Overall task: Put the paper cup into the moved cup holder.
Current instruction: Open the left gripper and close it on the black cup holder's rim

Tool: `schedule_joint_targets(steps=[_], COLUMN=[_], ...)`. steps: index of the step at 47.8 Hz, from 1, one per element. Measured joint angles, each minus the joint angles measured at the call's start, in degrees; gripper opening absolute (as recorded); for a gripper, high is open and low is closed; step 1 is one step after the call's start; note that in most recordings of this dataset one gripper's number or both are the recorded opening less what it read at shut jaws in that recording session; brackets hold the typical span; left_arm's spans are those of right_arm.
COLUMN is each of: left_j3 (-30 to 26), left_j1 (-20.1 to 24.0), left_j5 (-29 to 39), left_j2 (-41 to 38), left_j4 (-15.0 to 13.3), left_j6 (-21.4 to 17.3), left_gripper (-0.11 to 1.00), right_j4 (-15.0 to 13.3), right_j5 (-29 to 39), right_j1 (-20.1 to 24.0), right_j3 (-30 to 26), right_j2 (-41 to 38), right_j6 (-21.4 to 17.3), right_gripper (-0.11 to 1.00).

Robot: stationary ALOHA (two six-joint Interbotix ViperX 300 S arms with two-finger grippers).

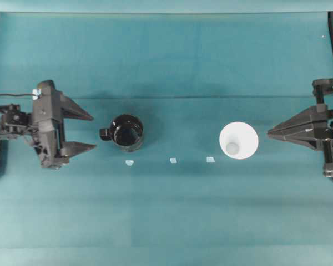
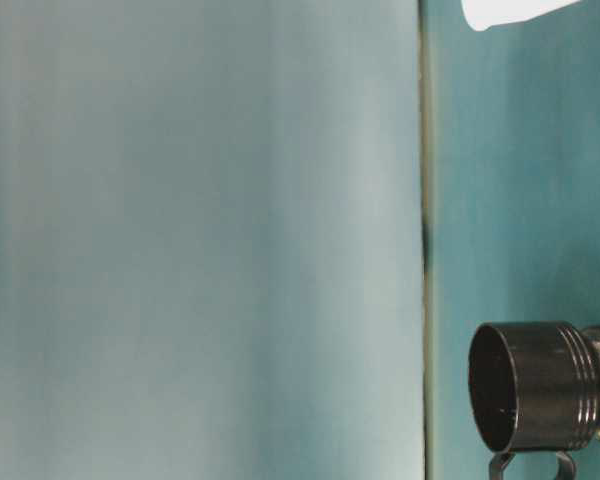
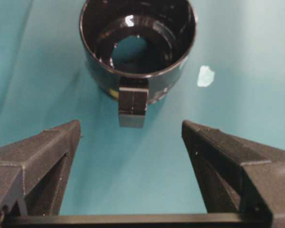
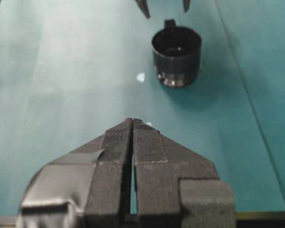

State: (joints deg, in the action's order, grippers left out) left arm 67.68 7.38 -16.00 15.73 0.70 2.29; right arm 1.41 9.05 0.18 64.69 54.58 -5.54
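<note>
The black cup holder (image 1: 126, 133) stands upright left of the table's middle, its stubby handle (image 1: 104, 133) pointing at my left gripper (image 1: 94, 132). That gripper is open and empty, its fingertips just short of the handle (image 3: 132, 102). In the left wrist view the cup holder (image 3: 97, 71) sits straight ahead of the left gripper (image 3: 131, 129). The white paper cup (image 1: 238, 140) stands mouth up to the right, apart from the holder. My right gripper (image 1: 268, 133) is shut and empty just right of the cup. The right wrist view shows the right gripper (image 4: 133, 120) and the cup holder (image 4: 176, 54), not the cup.
Three small pale tape marks (image 1: 173, 160) lie in a row on the teal cloth in front of the cup and holder. The table-level view shows the holder (image 2: 530, 385) at lower right and a sliver of the paper cup (image 2: 510, 10) at the top.
</note>
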Motion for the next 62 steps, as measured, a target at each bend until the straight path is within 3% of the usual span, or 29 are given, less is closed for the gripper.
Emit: schedule_joint_targets(steps=[22, 53, 57, 62], left_j3=[-2.37, -4.31, -4.39, -4.48], left_j1=[0.09, 0.09, 0.09, 0.09], left_j5=[-4.92, -5.45, -5.54, -5.45], left_j2=[-7.47, -8.79, -8.79, -8.79], left_j4=[0.09, 0.09, 0.00, 0.00], left_j6=[0.26, 0.26, 0.26, 0.26], left_gripper=[0.89, 0.88, 0.86, 0.74], right_j4=[0.00, 0.00, 0.00, 0.00], right_j5=[0.18, 0.26, 0.26, 0.35], right_j1=[-1.05, -1.67, -1.76, -1.76], right_j3=[-0.09, -0.09, 0.00, 0.00], right_j2=[0.00, 0.00, 0.00, 0.00], right_j6=[0.00, -0.09, -0.09, -0.09], right_gripper=[0.03, 0.03, 0.03, 0.03])
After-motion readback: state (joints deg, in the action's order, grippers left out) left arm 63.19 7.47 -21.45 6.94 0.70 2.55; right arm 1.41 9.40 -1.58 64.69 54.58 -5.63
